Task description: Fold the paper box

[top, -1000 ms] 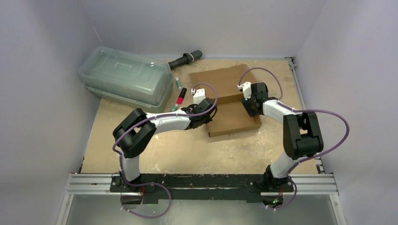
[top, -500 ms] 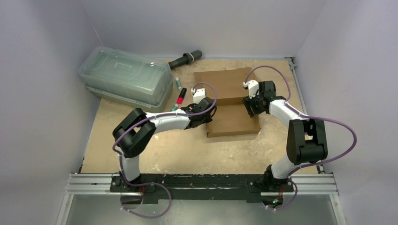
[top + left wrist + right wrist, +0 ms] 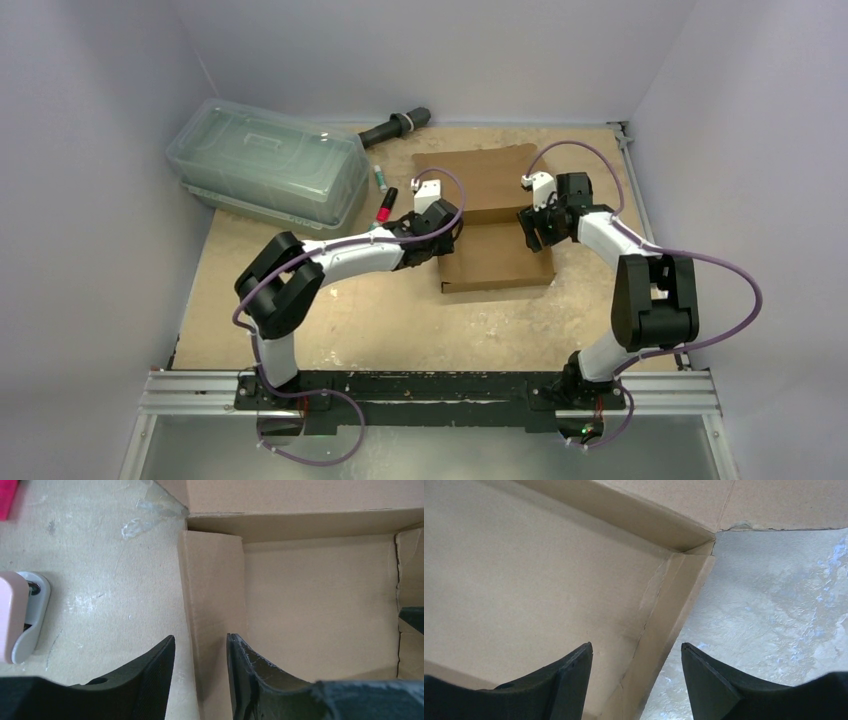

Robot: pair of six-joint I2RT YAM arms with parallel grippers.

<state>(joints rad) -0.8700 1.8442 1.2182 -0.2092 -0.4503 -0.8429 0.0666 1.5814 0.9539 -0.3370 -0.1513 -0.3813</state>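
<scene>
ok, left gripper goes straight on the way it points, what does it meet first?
Probably the side wall of the paper box: it stands right between the open jaws of the left gripper. Depth is unclear, so how soon I can't tell.

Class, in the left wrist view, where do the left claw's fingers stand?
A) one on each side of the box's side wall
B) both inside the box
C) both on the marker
A: the open left claw straddles the side wall of the paper box, one finger outside, one inside.
</scene>
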